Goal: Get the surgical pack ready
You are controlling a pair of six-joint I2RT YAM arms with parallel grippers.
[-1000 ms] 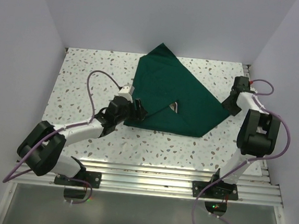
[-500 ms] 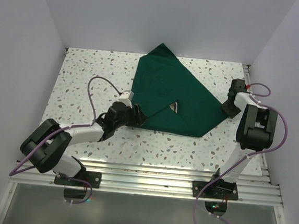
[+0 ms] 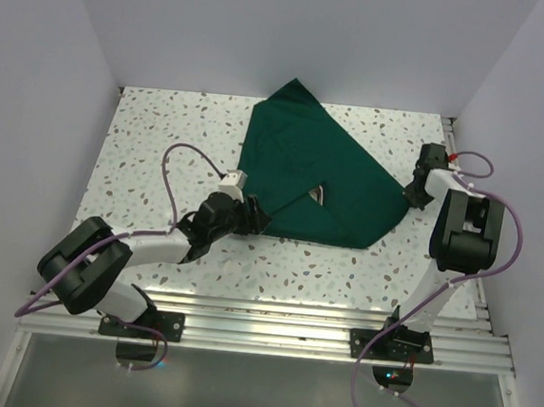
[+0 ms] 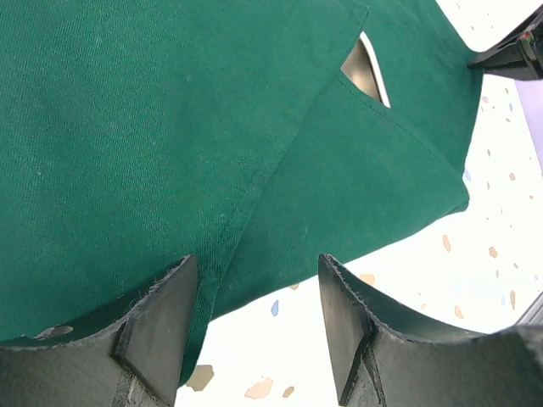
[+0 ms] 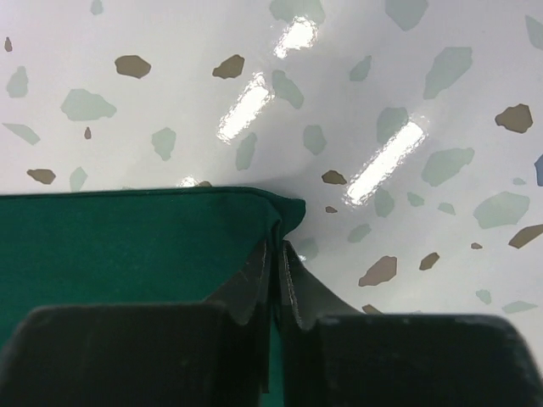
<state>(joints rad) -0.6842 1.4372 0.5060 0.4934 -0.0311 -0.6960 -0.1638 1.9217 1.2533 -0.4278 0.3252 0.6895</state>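
Note:
The surgical pack is a dark green drape (image 3: 313, 174) folded over on the speckled table. A sliver of shiny steel tray (image 3: 319, 195) shows through a gap between its flaps, also seen as the tray (image 4: 365, 68) in the left wrist view. My left gripper (image 3: 256, 217) stands open at the drape's near-left edge. In its own view the left gripper (image 4: 254, 275) has one finger (image 4: 161, 314) over the cloth (image 4: 170, 127) and the other over bare table. My right gripper (image 5: 277, 250) is shut on the drape's right corner (image 5: 293, 210), at the right gripper (image 3: 412, 193) in the top view.
White walls close in the table (image 3: 163, 146) at the back and both sides; the right wall is close behind the right arm. The left arm's purple cable (image 3: 175, 171) loops over the table to the left of the drape.
My right gripper has closed on the drape's right corner. My left arm has slid a little to the right along the drape's near-left edge, jaws still open.

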